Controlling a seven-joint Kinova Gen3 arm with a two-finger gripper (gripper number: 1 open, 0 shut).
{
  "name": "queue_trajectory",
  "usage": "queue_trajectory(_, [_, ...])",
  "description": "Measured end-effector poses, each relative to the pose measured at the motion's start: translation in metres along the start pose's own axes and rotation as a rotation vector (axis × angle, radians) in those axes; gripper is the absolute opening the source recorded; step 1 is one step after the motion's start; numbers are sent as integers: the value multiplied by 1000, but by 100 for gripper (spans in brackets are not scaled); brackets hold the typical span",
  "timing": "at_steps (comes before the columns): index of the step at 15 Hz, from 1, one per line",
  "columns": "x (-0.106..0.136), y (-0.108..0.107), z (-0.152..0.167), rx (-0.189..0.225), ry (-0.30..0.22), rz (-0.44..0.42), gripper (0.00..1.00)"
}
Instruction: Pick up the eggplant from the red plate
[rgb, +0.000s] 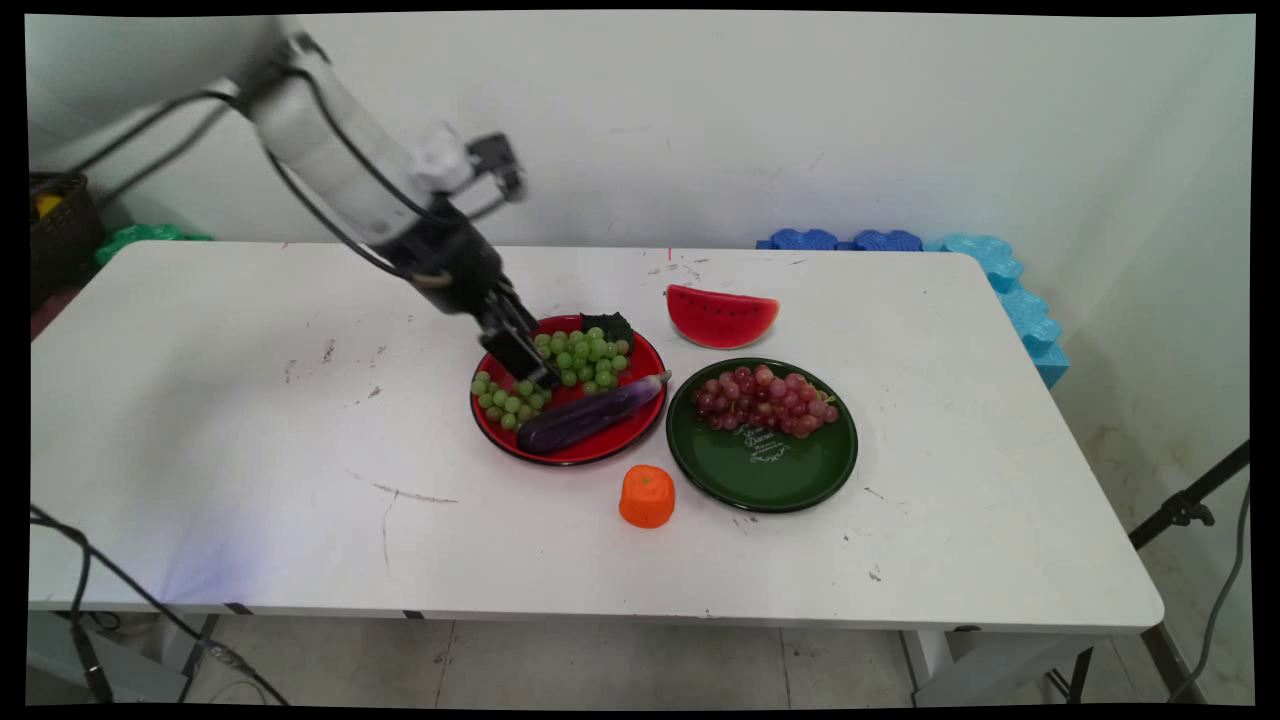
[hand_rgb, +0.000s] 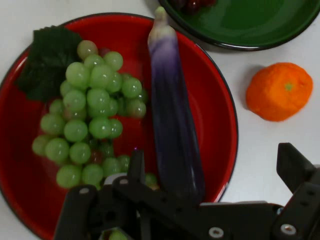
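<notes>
Our fingers (hand_rgb: 207, 172) stand open over the red plate (hand_rgb: 220, 120), straddling the eggplant (hand_rgb: 172, 130), with green grapes (hand_rgb: 90, 115) just beside one.

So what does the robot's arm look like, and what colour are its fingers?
The arm is made of fat white tube-shaped links, with thin black cables looping along it. At the end sits a black gripper built from jointed metal bars with small silver screws. Its two fingers are black and blocky.
</notes>
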Motion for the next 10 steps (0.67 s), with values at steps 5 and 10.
queue_trajectory(5, [14,-6,45,-2,-43,-32,100])
queue_trajectory(10, [22,-9,84,-15,-81,-66,100])
